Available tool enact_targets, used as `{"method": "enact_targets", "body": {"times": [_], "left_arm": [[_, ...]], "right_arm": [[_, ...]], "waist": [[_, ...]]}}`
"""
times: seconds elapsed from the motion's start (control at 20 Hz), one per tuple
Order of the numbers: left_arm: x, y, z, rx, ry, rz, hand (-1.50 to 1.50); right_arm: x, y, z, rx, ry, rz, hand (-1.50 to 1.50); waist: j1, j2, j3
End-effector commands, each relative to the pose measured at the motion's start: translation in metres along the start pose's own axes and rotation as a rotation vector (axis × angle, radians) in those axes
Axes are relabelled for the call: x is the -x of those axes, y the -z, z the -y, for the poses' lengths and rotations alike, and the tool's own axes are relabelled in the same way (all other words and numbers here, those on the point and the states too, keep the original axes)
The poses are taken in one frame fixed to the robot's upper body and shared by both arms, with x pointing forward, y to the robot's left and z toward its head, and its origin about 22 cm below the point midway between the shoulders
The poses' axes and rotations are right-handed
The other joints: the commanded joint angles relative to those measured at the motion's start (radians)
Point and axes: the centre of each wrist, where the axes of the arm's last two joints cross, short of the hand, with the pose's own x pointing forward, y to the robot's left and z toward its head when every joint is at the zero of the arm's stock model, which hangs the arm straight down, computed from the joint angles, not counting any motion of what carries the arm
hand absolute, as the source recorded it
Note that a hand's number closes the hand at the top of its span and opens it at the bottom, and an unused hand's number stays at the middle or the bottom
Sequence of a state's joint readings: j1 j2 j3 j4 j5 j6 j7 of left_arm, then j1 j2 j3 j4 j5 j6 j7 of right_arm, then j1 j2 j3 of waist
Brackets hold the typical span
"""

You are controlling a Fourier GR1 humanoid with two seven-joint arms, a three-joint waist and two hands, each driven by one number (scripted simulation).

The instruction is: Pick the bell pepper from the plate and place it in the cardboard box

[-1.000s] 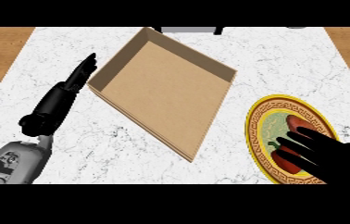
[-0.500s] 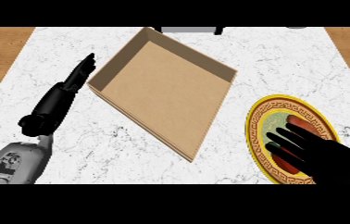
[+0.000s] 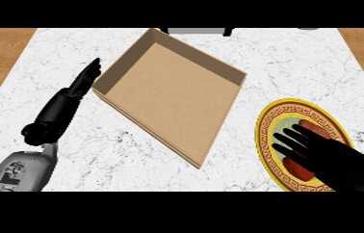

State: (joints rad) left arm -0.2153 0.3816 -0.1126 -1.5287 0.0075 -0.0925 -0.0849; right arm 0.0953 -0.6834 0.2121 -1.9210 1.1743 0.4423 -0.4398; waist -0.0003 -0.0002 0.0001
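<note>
Right hand (image 3: 328, 159) over the yellow-rimmed plate (image 3: 268, 131), fingers straight and spread atop the red bell pepper (image 3: 297, 165), grasping nothing; left hand (image 3: 70, 99) outstretched, straight-fingered, empty, just beside the cardboard box (image 3: 171, 92).

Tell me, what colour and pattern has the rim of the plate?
The plate has a yellow rim with a dark key-pattern band, seen in the head view.
</note>
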Motion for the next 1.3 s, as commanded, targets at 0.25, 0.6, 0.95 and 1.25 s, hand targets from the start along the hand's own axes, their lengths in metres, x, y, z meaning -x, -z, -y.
{"method": "enact_targets", "body": {"times": [0.25,0.6,0.95,1.25], "left_arm": [[0.010,-0.019,0.010,-0.004,-0.017,-0.021,0.00],[-0.007,-0.001,0.011,0.012,0.008,-0.020,0.00],[0.015,0.001,0.002,-0.007,0.016,-0.008,0.00],[0.014,-0.002,-0.005,-0.002,0.000,-0.016,0.00]], "right_arm": [[0.015,0.008,-0.028,-0.016,0.017,-0.011,-1.50],[0.014,0.022,-0.031,-0.032,-0.020,-0.051,-1.50],[0.025,0.032,-0.043,-0.061,-0.004,0.002,-1.50],[0.032,0.038,-0.047,0.059,-0.076,0.120,1.50]], "waist": [[0.000,-0.001,0.000],[-0.001,0.000,0.000],[-0.002,0.000,0.000],[-0.001,0.001,0.000]]}}
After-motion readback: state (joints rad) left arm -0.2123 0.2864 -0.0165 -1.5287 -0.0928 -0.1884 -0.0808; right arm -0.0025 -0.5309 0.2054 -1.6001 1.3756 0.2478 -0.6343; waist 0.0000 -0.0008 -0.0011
